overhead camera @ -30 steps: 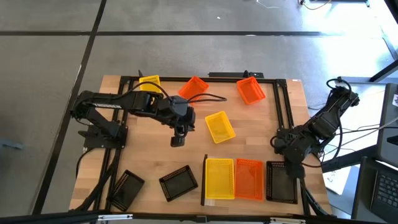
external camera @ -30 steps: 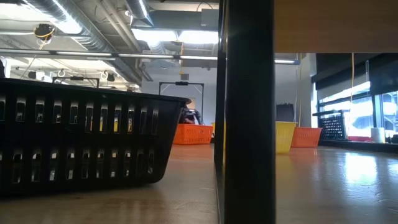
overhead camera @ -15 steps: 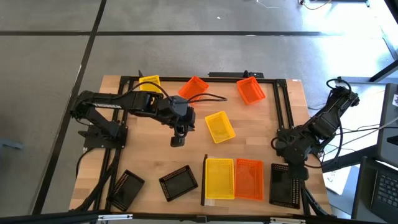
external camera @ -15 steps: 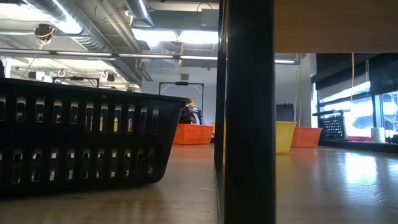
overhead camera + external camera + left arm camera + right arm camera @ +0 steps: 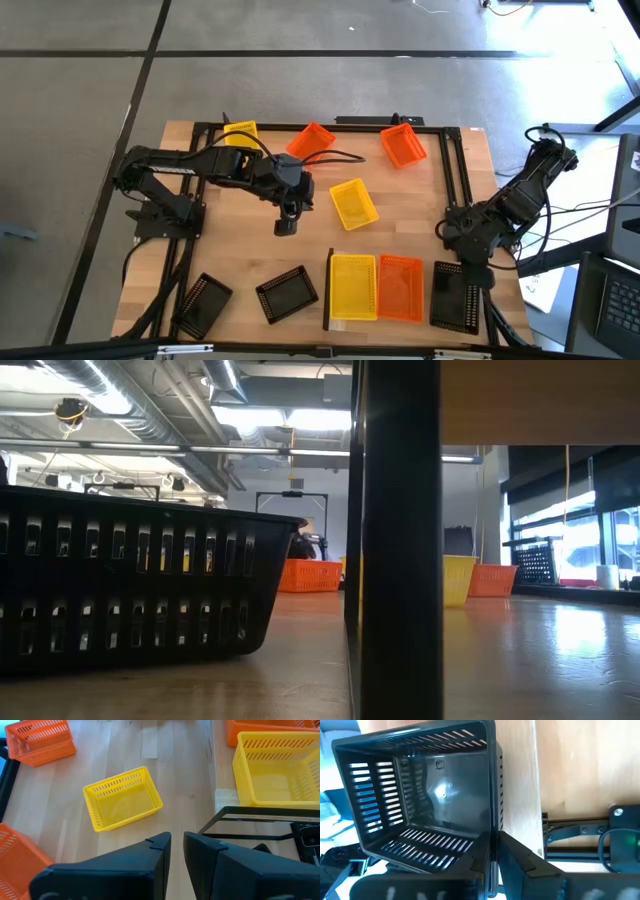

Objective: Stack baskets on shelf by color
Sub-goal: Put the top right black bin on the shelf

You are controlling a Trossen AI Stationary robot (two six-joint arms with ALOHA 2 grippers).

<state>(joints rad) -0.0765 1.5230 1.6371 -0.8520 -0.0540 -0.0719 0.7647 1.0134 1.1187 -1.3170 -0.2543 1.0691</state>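
Nearest the front edge, a black basket [image 5: 459,296] is gripped by the right gripper [image 5: 492,851], its fingers closed thinly over one wall, and the basket is seen tilted at the right end of the shelf [image 5: 440,276], seemingly lifted off the board, though that cannot be confirmed from above. On the shelf beside it, an orange basket [image 5: 401,288] and a yellow basket [image 5: 352,287] are set side by side, touching, with the dark upright end piece [image 5: 328,290] just left of the yellow one. Further left along the front, two more black baskets [image 5: 287,294] [image 5: 203,303] are seen lying on the tabletop [image 5: 400,210], well apart from the shelf. Toward mid-table, the left gripper [image 5: 286,221] is held above bare wood with nothing between its fingers [image 5: 150,857], which are parted by a narrow gap. Just beyond it, a loose yellow basket [image 5: 353,203] is laid at an angle. At the far edge, another yellow basket [image 5: 240,134], a tipped orange basket [image 5: 310,140] and one more orange basket [image 5: 403,145] are spread in a row.
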